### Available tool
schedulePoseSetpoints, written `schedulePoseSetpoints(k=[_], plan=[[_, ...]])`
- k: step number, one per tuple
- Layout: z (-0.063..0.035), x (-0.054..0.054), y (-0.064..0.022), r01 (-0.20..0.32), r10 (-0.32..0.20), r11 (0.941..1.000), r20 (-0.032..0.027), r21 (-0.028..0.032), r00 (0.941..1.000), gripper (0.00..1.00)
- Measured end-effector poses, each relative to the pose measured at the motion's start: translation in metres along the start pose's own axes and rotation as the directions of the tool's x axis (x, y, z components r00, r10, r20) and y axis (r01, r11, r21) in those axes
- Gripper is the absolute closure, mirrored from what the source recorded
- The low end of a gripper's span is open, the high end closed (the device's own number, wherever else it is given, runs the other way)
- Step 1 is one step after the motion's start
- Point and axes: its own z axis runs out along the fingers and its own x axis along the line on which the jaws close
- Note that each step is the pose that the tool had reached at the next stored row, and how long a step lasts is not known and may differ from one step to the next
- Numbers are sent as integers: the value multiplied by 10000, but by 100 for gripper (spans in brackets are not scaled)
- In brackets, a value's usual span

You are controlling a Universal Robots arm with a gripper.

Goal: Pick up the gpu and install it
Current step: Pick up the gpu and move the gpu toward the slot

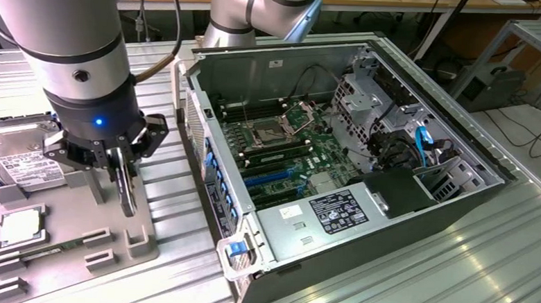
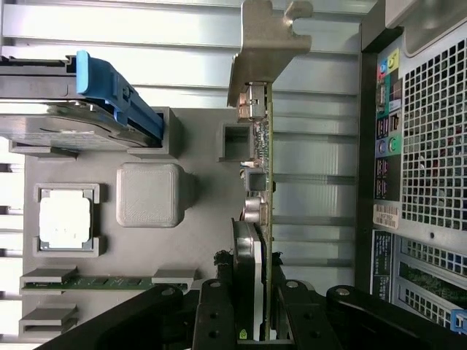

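- Gripper (image 1: 121, 175) hangs over the grey parts tray (image 1: 68, 207), at the tray edge nearest the computer case (image 1: 344, 162).
- Claw is partly closed, with one finger on each flat face of the gpu (image 1: 127, 201), clamping it. The fingers (image 2: 213, 310) press on the black cooler side and the green board side.
- The gpu stands on edge, upright over the tray. In the wrist view its green board (image 2: 267, 182) runs edge-on across the tray's small slot blocks, and its silver end bracket (image 2: 266, 44) reaches past the tray rim over the ribbed metal table (image 2: 146, 25).
- Cannot tell whether the card's lower edge sits in the tray slot or is clear of it.
- Also on the tray: hard drive (image 1: 20, 159) with a white label at the far corner from the case, and a square CPU chip (image 1: 21, 225) in its pocket, nearer the middle.
- A memory stick (image 2: 102, 281) lies in a tray groove beside the chip.
- The case lies on its side just beside the tray, panel off and motherboard exposed.
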Motion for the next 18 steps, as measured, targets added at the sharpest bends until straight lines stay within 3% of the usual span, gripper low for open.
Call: schedulePoseSetpoints(k=[18], plan=[[-77, -2, 6, 0, 0, 10000, 1, -6, 10000, 72]])
